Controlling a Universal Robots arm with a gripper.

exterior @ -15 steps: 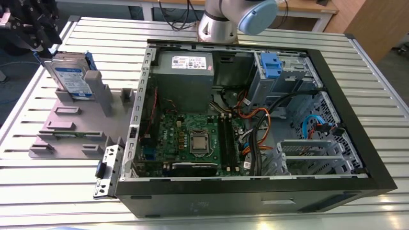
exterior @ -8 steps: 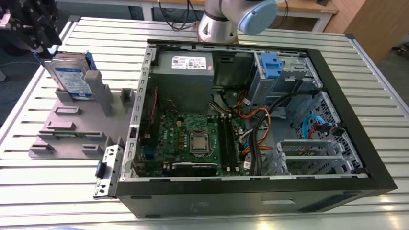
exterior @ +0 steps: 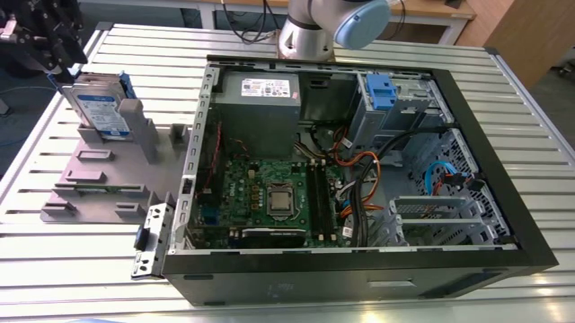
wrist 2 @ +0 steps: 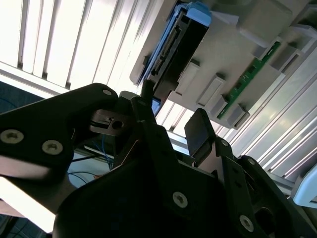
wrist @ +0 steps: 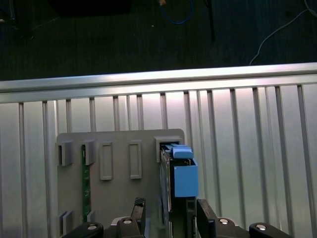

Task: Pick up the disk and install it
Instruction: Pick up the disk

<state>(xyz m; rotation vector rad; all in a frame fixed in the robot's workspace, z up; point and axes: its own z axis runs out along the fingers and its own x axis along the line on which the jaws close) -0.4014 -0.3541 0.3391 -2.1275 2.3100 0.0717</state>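
Disk (exterior: 97, 108): stands on edge in the grey slotted holder (exterior: 99, 168), at the upper left of the exterior view. It rests on the slatted counter (exterior: 521, 101) beside the open computer case (exterior: 359, 282), label face toward the camera.
Pincer (wrist: 171, 213): open and empty. In the first wrist view its fingers (wrist: 205, 215) sit one on each side of the disk's upper edge, not closed on it. Whether either touches cannot be told.
Arm: hangs over the holder, above the disk.
Handling: judged a stiff metal body with some weight and smooth flat faces that could slip. It is likely shock-sensitive, so no knocks. The blue caddy rails (wrist: 181, 176) are plastic and may flex.
Hold: likely best across the two broad faces near the top edge, square and centred, keeping off the connector strip (wrist 2: 166, 49).
Drive bay (exterior: 404, 101): holds a blue bracket (exterior: 381, 91), at the case's upper right in the exterior view, well apart from the disk.
Progress: the disk is not yet lifted.
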